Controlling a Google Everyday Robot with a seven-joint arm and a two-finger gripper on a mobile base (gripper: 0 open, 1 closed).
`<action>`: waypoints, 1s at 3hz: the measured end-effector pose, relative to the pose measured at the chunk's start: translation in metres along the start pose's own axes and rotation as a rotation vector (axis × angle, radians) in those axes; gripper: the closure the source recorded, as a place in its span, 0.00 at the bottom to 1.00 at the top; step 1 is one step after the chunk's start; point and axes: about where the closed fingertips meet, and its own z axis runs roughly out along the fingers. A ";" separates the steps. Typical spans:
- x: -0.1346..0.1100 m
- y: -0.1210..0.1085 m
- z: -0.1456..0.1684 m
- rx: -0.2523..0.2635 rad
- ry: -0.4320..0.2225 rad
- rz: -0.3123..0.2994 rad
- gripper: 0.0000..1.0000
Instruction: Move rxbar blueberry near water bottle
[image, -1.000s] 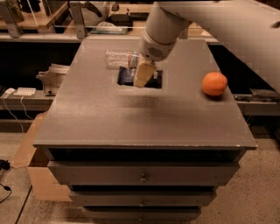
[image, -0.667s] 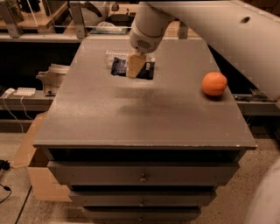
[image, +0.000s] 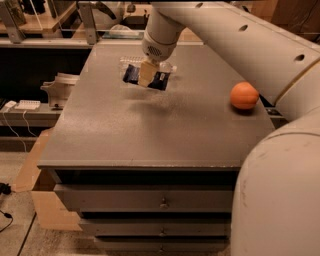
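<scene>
My gripper (image: 148, 75) reaches down from the white arm over the far part of the grey table (image: 150, 135). It is shut on the rxbar blueberry (image: 161, 80), a flat navy-blue wrapper that sticks out on both sides of the tan fingers (image: 147, 70). The bar hangs a little above the tabletop and casts a faint shadow in front of it. The water bottle (image: 128, 62), clear and crinkled, lies on its side just behind the bar, partly hidden by the gripper.
A round orange fruit (image: 244, 95) sits near the table's right edge. Drawers (image: 160, 200) run below the front edge. A cardboard box (image: 47, 205) stands on the floor at the left. Shelving (image: 45, 40) stands behind and to the left.
The gripper has carried the bar away from the camera and to the left, up beside the water bottle. The camera's view has not shifted.
</scene>
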 end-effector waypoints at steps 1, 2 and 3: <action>-0.003 -0.008 0.013 -0.005 0.010 0.025 0.82; -0.005 -0.012 0.020 -0.009 0.015 0.031 0.59; -0.006 -0.014 0.022 -0.011 0.014 0.037 0.36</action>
